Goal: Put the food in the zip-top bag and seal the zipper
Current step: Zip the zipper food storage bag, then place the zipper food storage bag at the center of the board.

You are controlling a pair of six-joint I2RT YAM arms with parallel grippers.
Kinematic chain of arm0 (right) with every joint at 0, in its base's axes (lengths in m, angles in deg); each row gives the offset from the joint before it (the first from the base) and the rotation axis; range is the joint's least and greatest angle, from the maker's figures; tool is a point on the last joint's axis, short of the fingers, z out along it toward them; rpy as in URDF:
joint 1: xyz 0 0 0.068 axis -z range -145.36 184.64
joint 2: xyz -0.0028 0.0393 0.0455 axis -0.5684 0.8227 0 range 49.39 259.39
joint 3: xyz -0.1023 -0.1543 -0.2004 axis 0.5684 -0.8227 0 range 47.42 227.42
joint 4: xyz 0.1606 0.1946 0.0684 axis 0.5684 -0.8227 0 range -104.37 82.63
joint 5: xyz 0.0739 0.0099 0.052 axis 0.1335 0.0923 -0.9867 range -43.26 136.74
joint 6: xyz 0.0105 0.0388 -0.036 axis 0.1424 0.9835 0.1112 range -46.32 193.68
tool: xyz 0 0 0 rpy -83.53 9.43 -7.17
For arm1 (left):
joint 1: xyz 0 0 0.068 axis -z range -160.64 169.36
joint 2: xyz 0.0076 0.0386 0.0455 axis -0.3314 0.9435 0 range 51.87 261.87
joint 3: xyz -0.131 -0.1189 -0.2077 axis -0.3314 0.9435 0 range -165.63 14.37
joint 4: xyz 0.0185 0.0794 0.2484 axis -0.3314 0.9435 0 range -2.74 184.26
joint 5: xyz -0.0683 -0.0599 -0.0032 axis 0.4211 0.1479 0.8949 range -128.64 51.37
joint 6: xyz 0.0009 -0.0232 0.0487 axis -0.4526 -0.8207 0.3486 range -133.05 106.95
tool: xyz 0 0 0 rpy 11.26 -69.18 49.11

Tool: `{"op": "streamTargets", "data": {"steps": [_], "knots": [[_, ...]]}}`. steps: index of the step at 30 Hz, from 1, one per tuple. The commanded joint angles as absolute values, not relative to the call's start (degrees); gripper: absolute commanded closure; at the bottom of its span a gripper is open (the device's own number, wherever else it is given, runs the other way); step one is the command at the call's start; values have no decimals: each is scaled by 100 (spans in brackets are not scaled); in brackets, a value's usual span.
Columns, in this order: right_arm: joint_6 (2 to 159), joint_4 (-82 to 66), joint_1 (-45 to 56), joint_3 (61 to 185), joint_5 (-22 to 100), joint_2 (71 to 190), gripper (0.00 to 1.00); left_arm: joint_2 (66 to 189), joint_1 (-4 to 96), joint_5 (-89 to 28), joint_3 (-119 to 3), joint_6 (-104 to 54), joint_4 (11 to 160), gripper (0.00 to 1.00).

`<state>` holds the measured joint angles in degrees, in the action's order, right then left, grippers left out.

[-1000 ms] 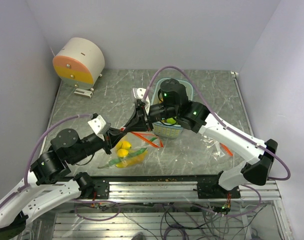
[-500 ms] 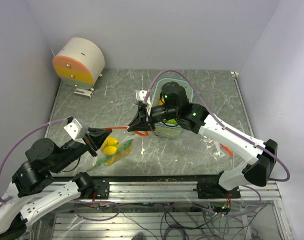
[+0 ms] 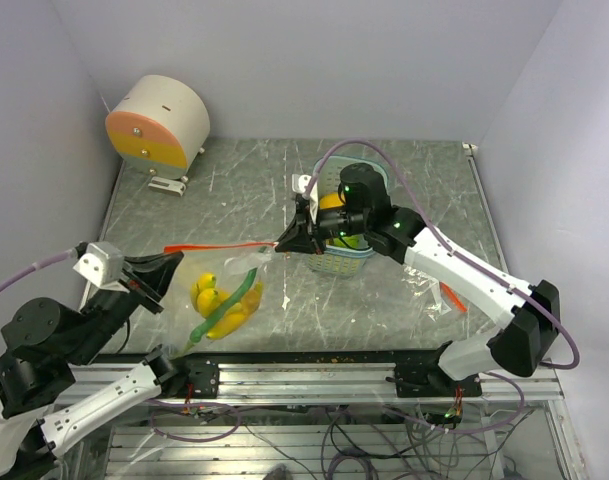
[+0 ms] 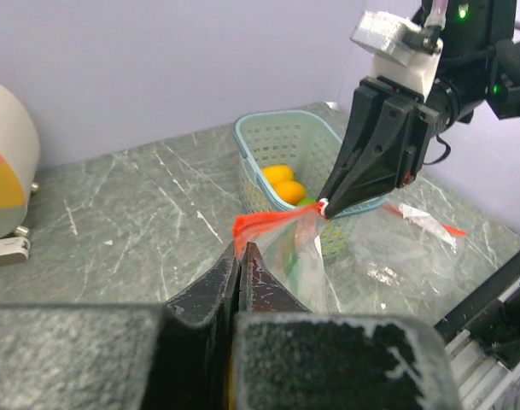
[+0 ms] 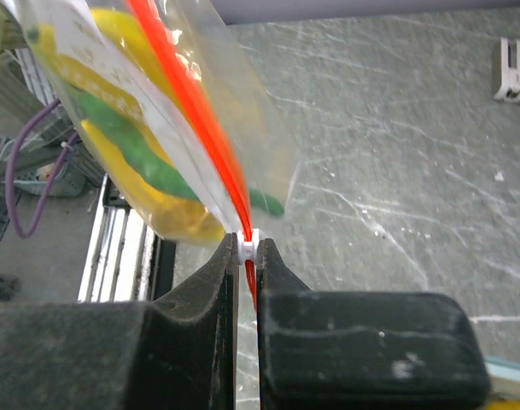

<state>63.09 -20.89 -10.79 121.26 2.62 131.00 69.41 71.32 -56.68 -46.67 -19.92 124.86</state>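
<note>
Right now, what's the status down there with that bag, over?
Left jaws shut on zipper end, right jaws shut on its slider. Zip-top bag hangs between, food inside. Some fruit sits in basket.

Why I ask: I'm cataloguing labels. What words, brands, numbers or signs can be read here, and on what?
None can be read. The zip-top bag has a pale panel, too blurred to tell any print; the teal basket and the white-and-orange drum show no lettering.
</note>
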Motion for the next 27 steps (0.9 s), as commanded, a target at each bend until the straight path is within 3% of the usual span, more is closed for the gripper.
{"op": "streamTargets", "data": {"steps": [1,6,9,14,16,19,22,27], "knots": [[6232,-2164,-811,11959,453,13008,100,6701,7146,-6248,-4883,-1933,12251,93],[6276,-2131,-740,11928,832,13050,100,6693,7147,-6304,-4904,-1970,12340,93],[6577,-1838,-737,11922,1077,13058,62,6675,7145,-6347,-4778,-2017,12199,93],[7443,-1306,-742,12154,1283,13009,15,6894,7146,-7001,-4341,-2440,11889,93],[7706,-1286,-742,12284,1508,12965,11,7123,7147,-7353,-4170,-2664,11730,93],[8233,-1500,-744,12442,3281,12852,1,7527,7143,-8301,-4088,-2986,11563,93],[9052,-2420,-678,12825,5481,13029,0,7816,7146,-9249,-3963,-3082,11117,93],[10022,-3884,-213,12901,6584,13260,0,7929,7147,-10006,-3598,-2816,10090,93]]}}
